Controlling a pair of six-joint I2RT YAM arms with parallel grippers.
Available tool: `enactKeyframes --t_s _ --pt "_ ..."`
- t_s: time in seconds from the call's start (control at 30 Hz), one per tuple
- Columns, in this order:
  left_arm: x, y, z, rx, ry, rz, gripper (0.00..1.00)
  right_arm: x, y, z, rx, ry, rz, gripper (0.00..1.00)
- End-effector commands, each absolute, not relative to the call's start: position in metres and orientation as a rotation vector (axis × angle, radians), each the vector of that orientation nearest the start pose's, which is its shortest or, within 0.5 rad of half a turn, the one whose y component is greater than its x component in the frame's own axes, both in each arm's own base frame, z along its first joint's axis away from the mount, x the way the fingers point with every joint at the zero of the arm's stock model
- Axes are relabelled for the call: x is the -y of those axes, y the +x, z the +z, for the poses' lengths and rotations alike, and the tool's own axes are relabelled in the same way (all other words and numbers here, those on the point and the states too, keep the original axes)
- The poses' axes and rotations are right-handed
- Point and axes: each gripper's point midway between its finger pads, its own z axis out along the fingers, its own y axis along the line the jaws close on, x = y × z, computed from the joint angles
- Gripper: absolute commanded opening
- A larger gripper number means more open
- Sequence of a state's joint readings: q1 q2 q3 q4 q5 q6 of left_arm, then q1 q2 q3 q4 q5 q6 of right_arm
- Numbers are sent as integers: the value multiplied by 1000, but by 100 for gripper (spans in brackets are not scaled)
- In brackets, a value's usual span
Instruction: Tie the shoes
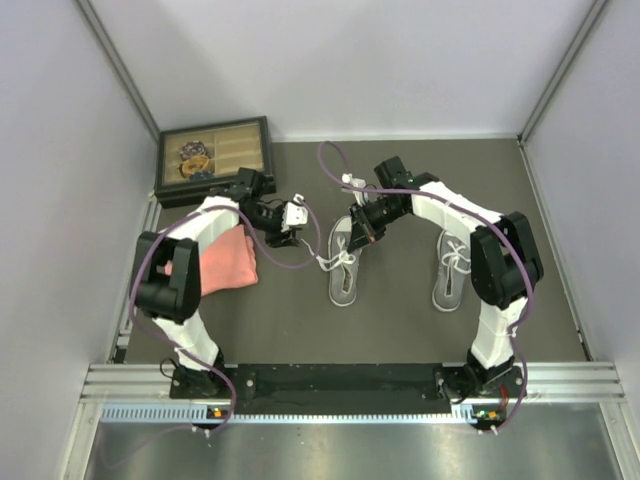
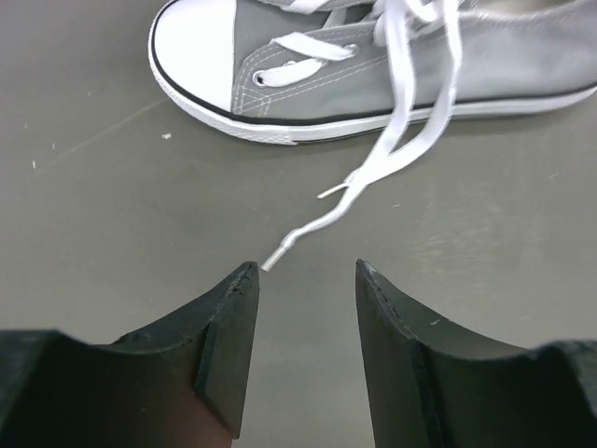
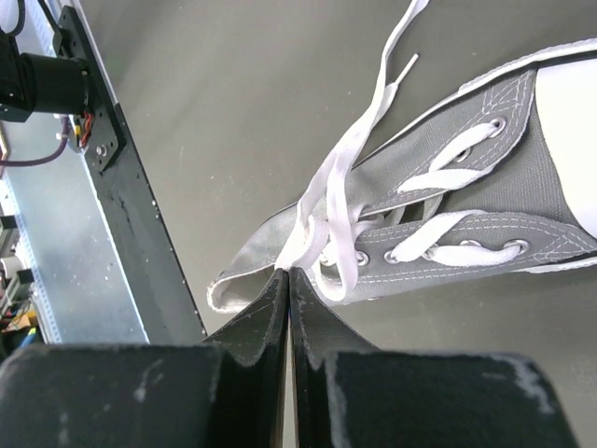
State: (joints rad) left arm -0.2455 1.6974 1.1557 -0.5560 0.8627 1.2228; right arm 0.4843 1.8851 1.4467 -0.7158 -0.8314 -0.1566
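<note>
Only the right wrist view shows right end effector [image 3: 287, 276] pinching lace [image 3: 347, 173]; left end effector [image 2: 305, 271] parted, empty; shoe [image 1: 343, 268] toe points to worktop [image 1: 400, 335] far edge.

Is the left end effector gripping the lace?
No, the left end effector stands open; the lace end lies loose on the table.

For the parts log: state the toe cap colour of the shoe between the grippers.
White. The toe cap shows best in the left wrist view.

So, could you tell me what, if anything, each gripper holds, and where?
The right gripper pinches the flat white lace of the grey canvas sneaker near its top eyelets; the left gripper is open, holding nothing.
</note>
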Motion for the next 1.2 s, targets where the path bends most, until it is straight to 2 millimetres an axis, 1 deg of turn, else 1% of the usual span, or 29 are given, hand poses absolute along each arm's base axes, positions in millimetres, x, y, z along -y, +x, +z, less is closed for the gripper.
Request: enactKeyframes --t_s 0.0,0.1,0.2,0.23,0.33,0.47,0.53,0.57,0.6,0.63,0.67,0.73,0.77,0.8,0.83,0.87,0.9,0.93,0.97,1.03,1.07,1.13,1.17 --pt "200 337 83 -1400 1906 -750 53 -301 290 144 -2302 -1088 1224 0" --pt "204 345 71 -1401 1921 -730 54 -300 289 144 -2310 -1086 1222 0" --pt "211 354 64 -1370 1949 -695 55 -300 288 143 -2318 -1085 1224 0" --pt "215 353 61 -1366 1963 -699 55 -300 289 143 -2319 -1085 1224 0" --pt "223 358 55 -1359 1983 -694 56 -301 290 142 -2323 -1080 1226 0" --pt "227 362 44 -1378 1995 -692 57 -300 289 141 -2334 -1075 1225 0" --pt "228 364 37 -1389 2018 -690 56 -300 289 142 -2332 -1076 1228 0" --pt "226 360 34 -1409 2031 -712 54 -300 289 142 -2332 -1074 1226 0" --pt "225 363 30 -1410 2054 -703 52 -301 289 142 -2332 -1073 1227 0" --pt "223 361 27 -1416 2070 -707 49 -301 289 142 -2333 -1071 1229 0" --pt "220 359 23 -1404 2105 -706 42 -301 290 143 -2329 -1069 1228 0" --pt "211 359 16 -1404 2156 -668 32 -301 290 143 -2330 -1070 1227 0" --pt "210 359 17 -1392 2168 -655 18 -300 291 143 -2331 -1066 1222 0" --pt "208 355 17 -1394 2177 -666 13 -300 290 143 -2332 -1068 1219 0" --pt "207 352 20 -1384 2183 -674 9 -300 291 142 -2332 -1065 1214 0" --pt "209 350 29 -1364 2180 -672 5 -300 291 141 -2338 -1062 1210 0" --pt "209 344 36 -1361 2168 -693 0 -300 292 143 -2333 -1058 1208 0" --pt "213 340 45 -1347 2145 -713 0 -300 291 141 -2339 -1052 1206 0" --pt "214 336 60 -1325 2127 -704 0 -300 294 141 -2338 -1043 1195 0" --pt "216 325 76 -1325 2093 -736 0 -299 296 140 -2343 -1031 1186 0" --pt "215 320 89 -1330 2075 -726 0 -300 297 140 -2344 -1026 1179 0" --pt "210 306 99 -1348 2079 -751 0 -300 298 138 -2350 -1021 1173 0" --pt "207 298 108 -1345 2077 -749 0 -300 300 138 -2350 -1019 1165 0"
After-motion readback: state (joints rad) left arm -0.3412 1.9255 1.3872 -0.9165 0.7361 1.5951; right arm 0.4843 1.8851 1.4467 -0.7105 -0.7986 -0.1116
